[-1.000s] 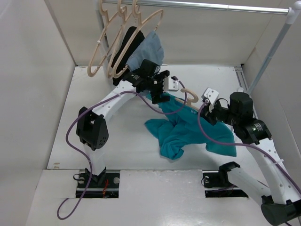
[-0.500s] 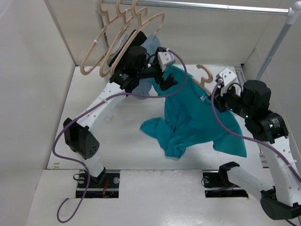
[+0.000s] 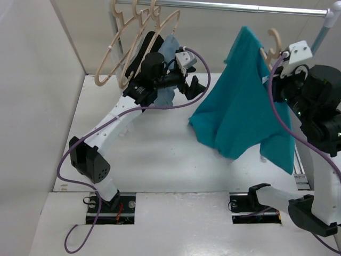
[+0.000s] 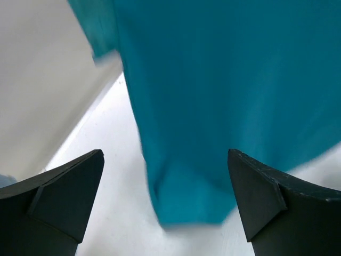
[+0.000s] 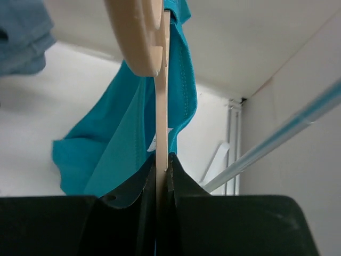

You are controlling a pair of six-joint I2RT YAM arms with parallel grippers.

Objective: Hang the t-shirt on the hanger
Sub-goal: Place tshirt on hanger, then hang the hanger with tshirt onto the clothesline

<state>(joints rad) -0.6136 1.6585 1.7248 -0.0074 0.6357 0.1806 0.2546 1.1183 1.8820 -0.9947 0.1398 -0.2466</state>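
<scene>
White counter (image 3: 154,165) and pale walls enclosed the workspace, with a metal rail (image 3: 224,6) across the top of the overhead frame. We saw the t-shirt (image 3: 240,106) lifted clear of the counter at the upper right, hanging in loose folds from the hanger (image 3: 275,39), whose hook stood just below the rail and not on it. The right jaws were clenched on the hanger's thin stem, as the right wrist view showed, with teal cloth draped down both sides of the wood. The left jaws stood spread wide and grasped nothing, pointing at the hanging cloth from the upper centre. Three like hangers (image 3: 120,50) hung at the upper left, two bearing a black garment (image 3: 143,50) and a grey-blue garment (image 3: 173,49). We judged the task nearly complete: the shirt was carried by the hanger. We could not tell whether both shoulders were seated; that check, and perhaps hooking onto the rail, remained.
</scene>
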